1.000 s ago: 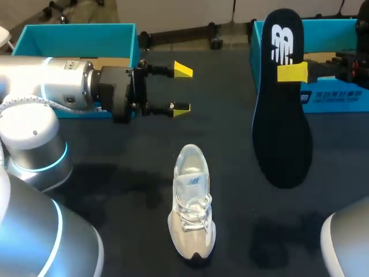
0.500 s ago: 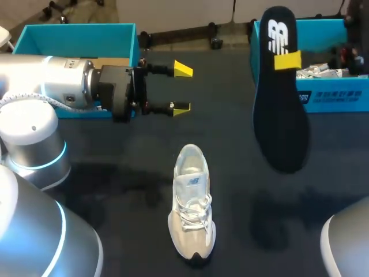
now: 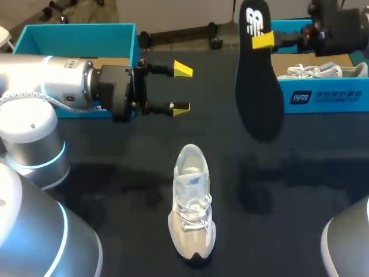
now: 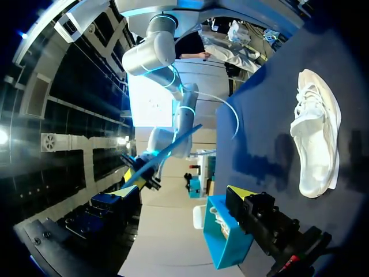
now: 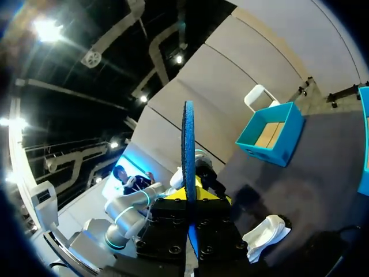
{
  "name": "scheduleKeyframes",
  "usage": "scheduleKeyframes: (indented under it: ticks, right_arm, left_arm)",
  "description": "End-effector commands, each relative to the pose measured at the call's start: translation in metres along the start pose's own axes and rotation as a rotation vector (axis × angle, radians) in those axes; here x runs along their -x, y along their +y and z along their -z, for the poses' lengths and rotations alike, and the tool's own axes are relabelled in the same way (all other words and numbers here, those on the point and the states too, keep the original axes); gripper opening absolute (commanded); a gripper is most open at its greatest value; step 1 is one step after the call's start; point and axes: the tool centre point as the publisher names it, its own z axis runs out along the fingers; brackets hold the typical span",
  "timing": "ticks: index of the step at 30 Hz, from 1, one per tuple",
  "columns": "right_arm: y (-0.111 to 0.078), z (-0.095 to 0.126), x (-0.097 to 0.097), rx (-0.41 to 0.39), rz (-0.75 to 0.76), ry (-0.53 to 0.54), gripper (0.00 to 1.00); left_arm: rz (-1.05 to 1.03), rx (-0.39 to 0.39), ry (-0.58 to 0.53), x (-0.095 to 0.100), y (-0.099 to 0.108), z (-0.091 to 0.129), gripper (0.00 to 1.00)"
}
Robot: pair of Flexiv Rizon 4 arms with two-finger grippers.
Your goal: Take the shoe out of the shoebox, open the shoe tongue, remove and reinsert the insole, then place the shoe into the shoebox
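White shoe, black insole, teal shoebox, black table

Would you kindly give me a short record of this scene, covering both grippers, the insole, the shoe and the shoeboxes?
left gripper: open, empty
right gripper: shut on the insole
insole: black, held up off the table
shoe: white, upright on the table, untouched
right shoebox: holds a second shoe
left shoebox: teal, open, partly hidden
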Motion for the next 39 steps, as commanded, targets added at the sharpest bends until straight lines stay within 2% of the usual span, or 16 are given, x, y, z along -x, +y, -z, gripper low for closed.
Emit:
scheduleKeyframes:
  ticks: [1, 7, 10, 13, 16, 19, 21, 22, 35, 39]
  right_arm:
    - [0.026, -0.005, 0.008, -0.114, 0.000, 0.018, 0.00]
    - [0.026, -0.005, 0.008, -0.114, 0.000, 0.018, 0.00]
    - [0.022, -0.020, 0.032, -0.145, -0.141, 0.032, 0.00]
    - [0.020, -0.028, 0.050, -0.107, -0.195, 0.044, 0.00]
    - [0.015, -0.036, 0.063, -0.107, -0.261, 0.039, 0.00]
    - [0.010, -0.042, 0.072, -0.080, -0.300, 0.031, 0.00]
    - [0.005, -0.047, 0.081, -0.019, -0.370, 0.031, 0.00]
    - [0.003, -0.049, 0.084, -0.013, -0.406, 0.047, 0.00]
    - [0.003, -0.049, 0.084, -0.013, -0.406, 0.047, 0.00]
    - [0.002, -0.053, 0.089, -0.006, -0.472, 0.069, 0.00]
  left_arm:
    - [-0.002, 0.000, 0.000, -0.001, 0.000, -0.002, 1.00]
    - [-0.002, 0.000, 0.000, -0.001, 0.000, -0.002, 1.00]
    - [-0.002, 0.000, 0.000, -0.001, 0.000, -0.002, 1.00]
    - [-0.002, 0.000, 0.000, -0.001, 0.000, -0.002, 1.00]
    - [-0.002, 0.000, 0.000, -0.001, 0.000, -0.002, 1.00]
    - [-0.002, 0.000, 0.000, -0.001, 0.000, -0.002, 1.00]
    - [-0.002, 0.000, 0.000, -0.001, 0.000, -0.002, 1.00]
    - [-0.002, 0.000, 0.000, -0.001, 0.000, -0.002, 1.00]
    - [-0.002, 0.000, 0.000, -0.001, 0.000, -0.002, 1.00]
    - [-0.003, 0.018, -0.012, -0.002, 0.005, -0.001, 1.00]
